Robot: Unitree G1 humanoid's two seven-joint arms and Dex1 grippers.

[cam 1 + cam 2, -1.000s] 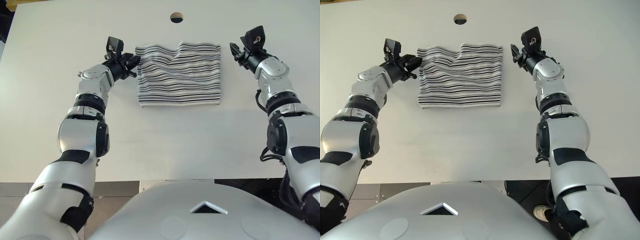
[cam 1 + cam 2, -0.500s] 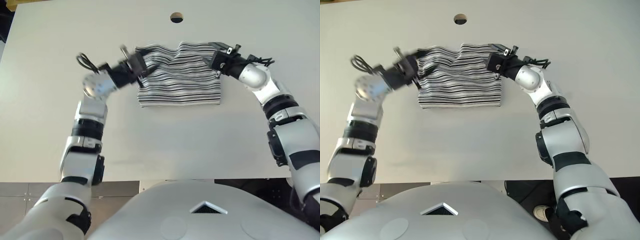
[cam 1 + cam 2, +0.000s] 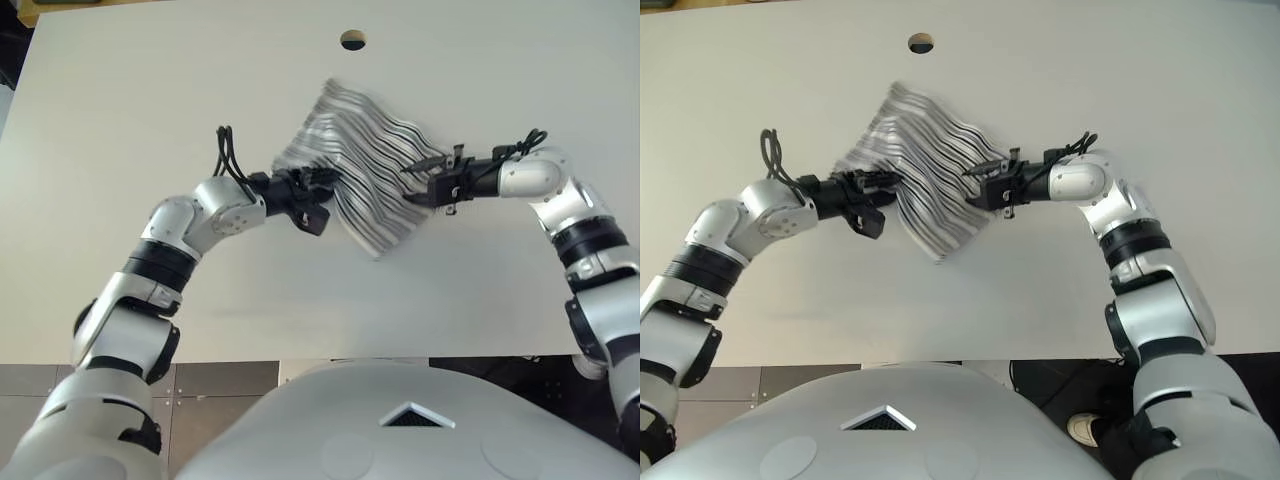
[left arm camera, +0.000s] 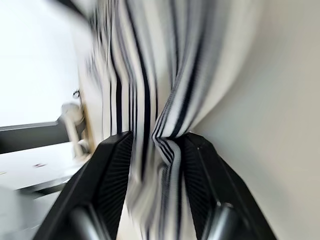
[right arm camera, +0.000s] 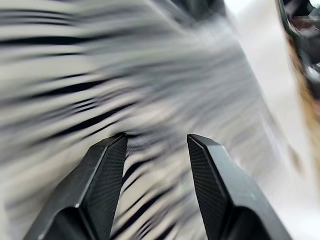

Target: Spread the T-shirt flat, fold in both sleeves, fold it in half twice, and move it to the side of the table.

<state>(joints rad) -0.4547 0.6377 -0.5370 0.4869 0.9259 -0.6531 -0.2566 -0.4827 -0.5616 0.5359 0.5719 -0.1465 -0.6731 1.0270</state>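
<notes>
1. The black two-finger left gripper (image 3: 322,186) is on the robot's side of the dark round hole (image 3: 352,39) in the white table (image 3: 150,80), a bit to the hole's left. Its part-open fingers straddle a bunched ridge of the black-and-white striped T-shirt (image 3: 365,160), at the shirt's left edge. We judge that the fingers have only a narrow fold between them. A sharp pull could slip the cloth out, or drag only the top layers so the fold opens.
2. The T-shirt is just on the robot's side of the hole. It is a folded bundle skewed into a diamond between the two grippers, with one corner toward the hole and one sagging toward the robot. It looks partly raised off the table. The risk we see is that the sagging corner trails or catches on the table, so the layers shear apart and the folds are lost.
3. The black right gripper (image 3: 412,185) is on the robot's side of the hole, to its right, at the shirt's right edge. It is part open and not clamped on the cloth. If only the left one closes, the shirt hangs from that pinch alone, swings and unravels.
4. If the two arms pull unevenly, the bundle twists further. We think it would then land crooked at the table's side.
</notes>
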